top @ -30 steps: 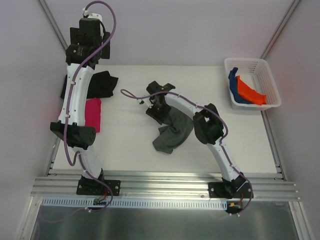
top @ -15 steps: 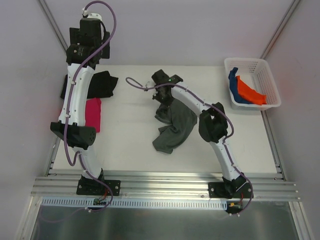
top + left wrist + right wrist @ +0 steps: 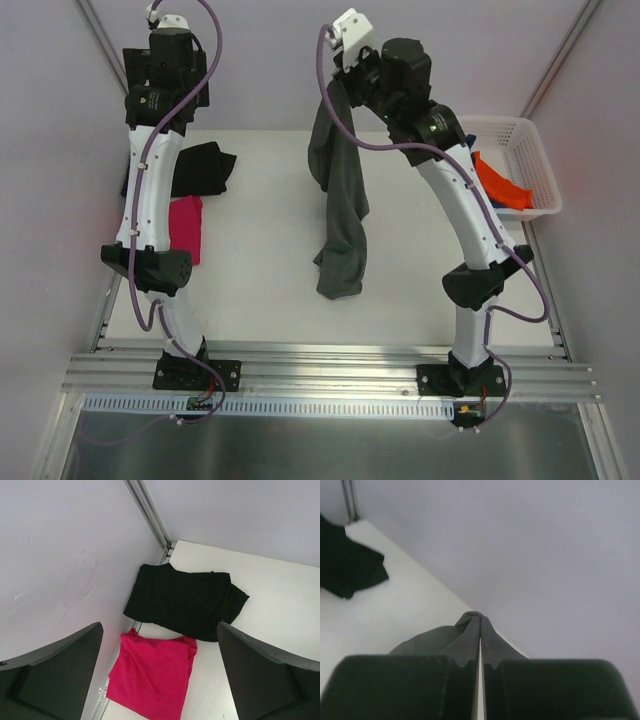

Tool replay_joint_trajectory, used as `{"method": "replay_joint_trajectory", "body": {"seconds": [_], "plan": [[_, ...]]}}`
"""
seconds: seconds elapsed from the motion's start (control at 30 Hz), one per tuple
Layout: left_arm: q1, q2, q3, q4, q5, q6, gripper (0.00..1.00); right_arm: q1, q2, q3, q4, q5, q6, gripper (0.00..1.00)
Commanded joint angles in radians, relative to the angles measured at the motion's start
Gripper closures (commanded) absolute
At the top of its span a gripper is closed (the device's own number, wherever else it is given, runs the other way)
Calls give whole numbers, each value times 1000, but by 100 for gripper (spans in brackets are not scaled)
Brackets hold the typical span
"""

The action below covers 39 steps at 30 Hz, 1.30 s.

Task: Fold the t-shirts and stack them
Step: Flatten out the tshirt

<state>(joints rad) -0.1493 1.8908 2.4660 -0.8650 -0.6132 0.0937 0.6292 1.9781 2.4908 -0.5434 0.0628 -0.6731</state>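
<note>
Right jaws clamped on grey shirt, held up high; the shirt hangs down, its lower end on counter. Left jaws wide, empty, above black shirt and magenta shirt at counter's left edge.

Matt cloth dark grey t-shirt, plastic lattice basket; smooth matt table

Right gripper high, pinching dark grey t-shirt — hem apparently touching table.

Bright even light, soft shadows; right hand close-up blurred, perhaps defocus.
</note>
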Motion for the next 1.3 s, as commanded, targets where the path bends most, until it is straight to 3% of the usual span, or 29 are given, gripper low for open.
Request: {"method": "replay_joint_trajectory", "body": {"seconds": [0.0, 0.23, 0.33, 0.57, 0.7, 0.87, 1.03, 1.13, 1.27], "plan": [[4, 13, 42, 23, -36, -12, 1, 3, -62, 40, 190, -15, 14, 100], [4, 34, 50, 23, -40, -17, 1, -32, -116, 82, 442, 38, 20, 99], [4, 42, 53, 23, -45, -23, 1, -68, -127, 69, 484, 71, -57, 100], [4, 50, 63, 23, -31, -31, 1, -394, -133, -104, 280, 210, 9, 99], [4, 48, 62, 21, -34, -29, 1, -445, -96, -185, 171, 226, -22, 99], [4, 47, 59, 23, -46, -28, 1, -347, -59, -175, 151, 161, -13, 99], [7, 41, 57, 24, -63, -20, 1, -169, 37, 48, 175, 82, -10, 99], [7, 42, 57, 29, -69, -15, 1, -34, 5, -10, 296, -90, 15, 99], [7, 36, 53, 35, -79, -3, 1, 96, -35, -59, 269, -243, 136, 99]]}}
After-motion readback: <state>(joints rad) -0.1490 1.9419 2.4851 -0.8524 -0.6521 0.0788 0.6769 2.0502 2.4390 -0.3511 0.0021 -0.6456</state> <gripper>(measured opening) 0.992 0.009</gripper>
